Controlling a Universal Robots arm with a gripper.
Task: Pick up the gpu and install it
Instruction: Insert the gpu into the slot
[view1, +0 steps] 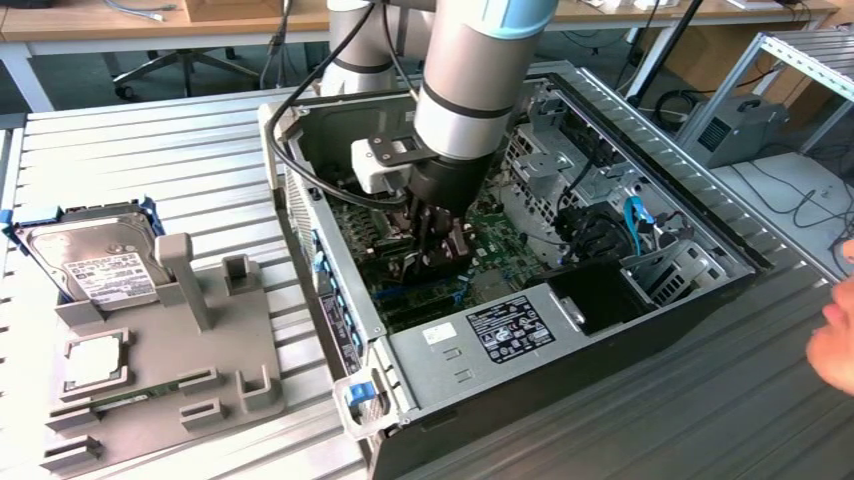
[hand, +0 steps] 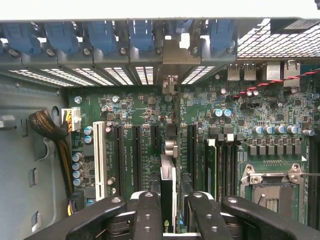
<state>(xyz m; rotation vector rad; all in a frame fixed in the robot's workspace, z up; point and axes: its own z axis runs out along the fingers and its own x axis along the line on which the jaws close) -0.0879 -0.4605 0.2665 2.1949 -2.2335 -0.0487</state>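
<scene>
**Gripper and card inside the open computer case**

Gripper (view1: 443, 240) reaches down into the open computer case (view1: 561, 370), over the green motherboard (view1: 501, 245). In the wrist view its two black fingers (hand: 147, 217) stand partway open and closed on the gpu (hand: 168, 197), a thin black card held edge-on between them, upright above the row of expansion slots (hand: 136, 152). Whether the card already touches a slot cannot be told. Beyond the card, at the case's back wall, a line of blue slot latches (hand: 102, 36) sits over vented slot covers (hand: 107, 76).

The case lies on its side on a table (view1: 147, 150) of ribbed grey metal slats. Beside the case, toward the exterior view's left, a grey holder stand (view1: 174, 350) rests on the same slats; it carries a silver hard drive (view1: 91, 255) with a white label at its far end, a square processor (view1: 96, 360) in a pocket, and a narrow green memory stick (view1: 127, 398) near its front edge.

Behind the case, wooden desks (view1: 160, 25) run along the room, with a chair base (view1: 180, 65) on the floor under them. Past the case on the exterior view's right are an aluminium frame (view1: 801, 70) and loose cables (view1: 801, 195) on a pale surface. A hand (view1: 841, 320) shows at that edge of the picture, apart from the case.
</scene>
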